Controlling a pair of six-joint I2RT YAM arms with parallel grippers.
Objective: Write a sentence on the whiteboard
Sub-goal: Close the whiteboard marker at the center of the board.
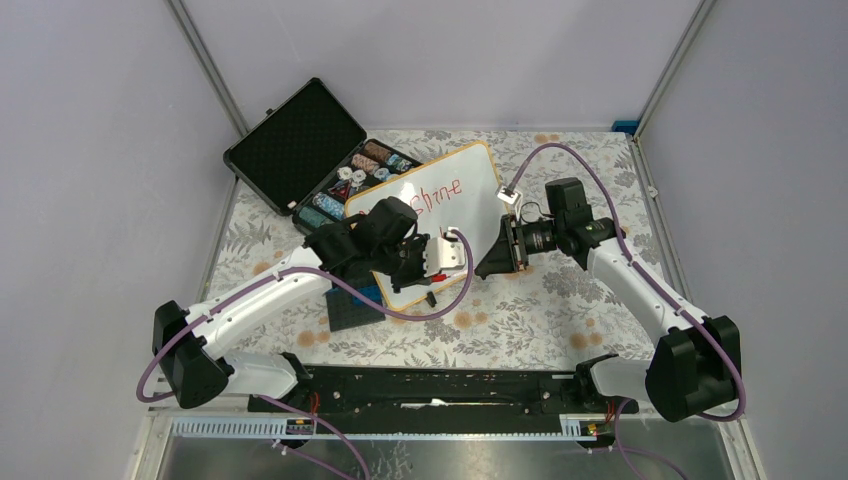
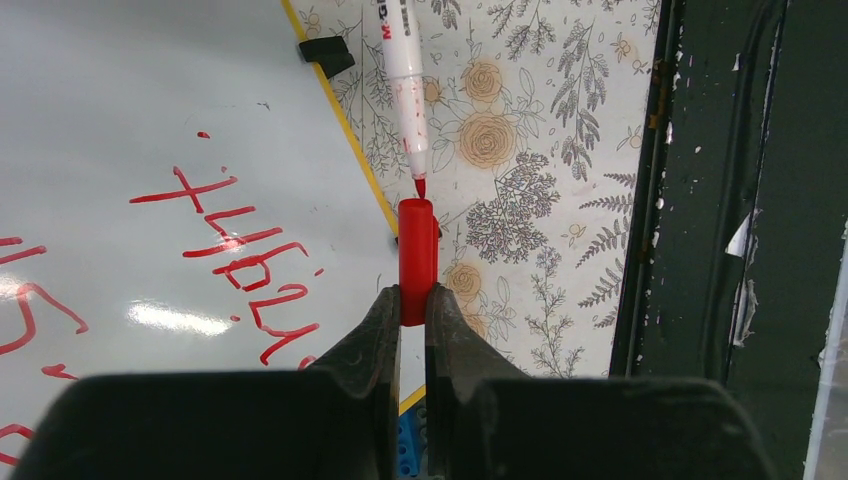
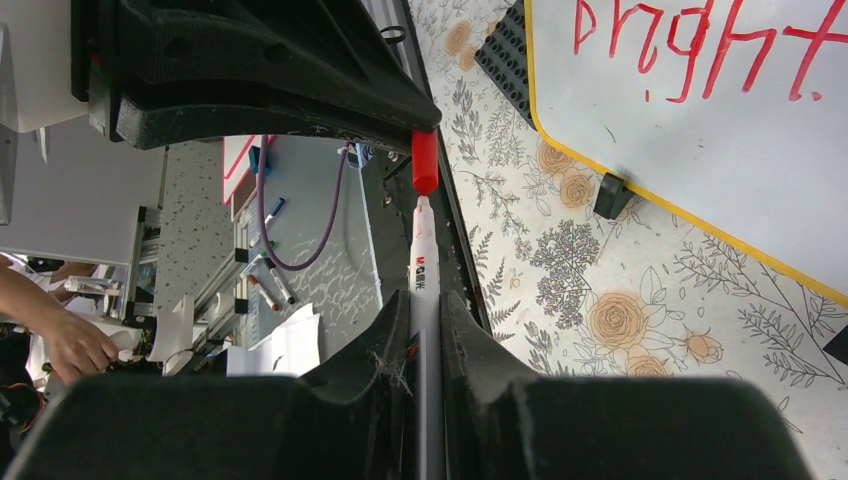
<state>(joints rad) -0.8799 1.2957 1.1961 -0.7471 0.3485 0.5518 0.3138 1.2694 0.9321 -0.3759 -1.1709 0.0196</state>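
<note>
Floral-clothed counter (image 1: 560, 300), seen from above. The whiteboard (image 1: 475, 172), lying mid-counter, bears the sentence (image 1: 437, 193). Left claw (image 2: 413, 300) pinches the red cap (image 2: 417, 240); right claw (image 3: 423, 305) pinches the marker (image 3: 424, 262), whose tip stands at the cap's mouth, both long axes in line, beside the board's near edge.
</note>
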